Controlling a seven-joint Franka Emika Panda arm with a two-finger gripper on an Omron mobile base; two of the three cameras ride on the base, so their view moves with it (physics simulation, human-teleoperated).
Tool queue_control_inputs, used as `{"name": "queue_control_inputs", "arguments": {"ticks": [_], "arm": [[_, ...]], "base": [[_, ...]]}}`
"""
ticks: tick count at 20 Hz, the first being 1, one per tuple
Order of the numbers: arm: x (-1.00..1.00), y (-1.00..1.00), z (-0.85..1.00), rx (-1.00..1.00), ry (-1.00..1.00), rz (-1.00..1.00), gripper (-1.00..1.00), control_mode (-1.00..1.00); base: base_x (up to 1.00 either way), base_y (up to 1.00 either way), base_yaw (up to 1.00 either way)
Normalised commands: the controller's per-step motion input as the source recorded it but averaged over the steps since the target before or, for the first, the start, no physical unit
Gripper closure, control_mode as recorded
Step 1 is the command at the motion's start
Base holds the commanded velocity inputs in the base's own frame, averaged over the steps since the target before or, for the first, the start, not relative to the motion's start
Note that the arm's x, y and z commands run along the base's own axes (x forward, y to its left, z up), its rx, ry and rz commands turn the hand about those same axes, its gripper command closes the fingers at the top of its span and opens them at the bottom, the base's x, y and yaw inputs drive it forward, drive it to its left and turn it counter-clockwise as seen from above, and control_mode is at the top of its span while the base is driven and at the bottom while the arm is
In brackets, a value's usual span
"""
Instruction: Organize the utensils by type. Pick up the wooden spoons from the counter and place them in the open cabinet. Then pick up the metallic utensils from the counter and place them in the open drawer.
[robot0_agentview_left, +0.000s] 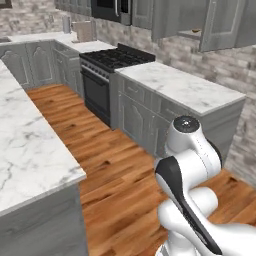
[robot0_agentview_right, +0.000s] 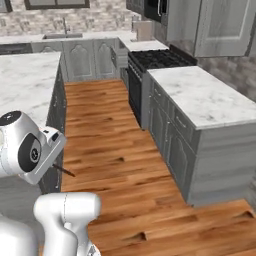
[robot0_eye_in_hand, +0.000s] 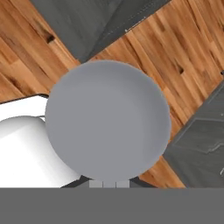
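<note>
The gripper is closed on a spoon (robot0_eye_in_hand: 107, 120), and in the hand view its round grey bowl sits right in front of the camera. In the right base view a thin dark handle (robot0_agentview_right: 64, 170) pokes out beside the white arm (robot0_agentview_right: 30, 147). Below is the wood floor (robot0_agentview_left: 115, 165). Across the floor stands the counter (robot0_agentview_left: 185, 87) with its white marble top, next to a black stove (robot0_agentview_left: 112, 60). Up high past the counter, a cabinet door (robot0_agentview_left: 220, 25) hangs open. Far back is a sink (robot0_agentview_right: 62, 35).
</note>
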Motion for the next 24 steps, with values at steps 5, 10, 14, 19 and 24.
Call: {"name": "queue_control_inputs", "arguments": {"ticks": [5,10,14,19,24], "arm": [[0.0,0.0,0.0,0.0,0.0,0.0,1.0,1.0],[0.0,0.0,0.0,0.0,0.0,0.0,1.0,1.0],[0.0,0.0,0.0,0.0,0.0,0.0,1.0,1.0],[0.0,0.0,0.0,0.0,0.0,0.0,1.0,1.0],[0.0,0.0,0.0,0.0,0.0,0.0,1.0,1.0]], "base": [[1.0,-0.07,0.08],[1.0,-0.05,0.09],[1.0,-0.15,0.1],[1.0,-0.29,0.2],[1.0,-0.23,0.14]]}}
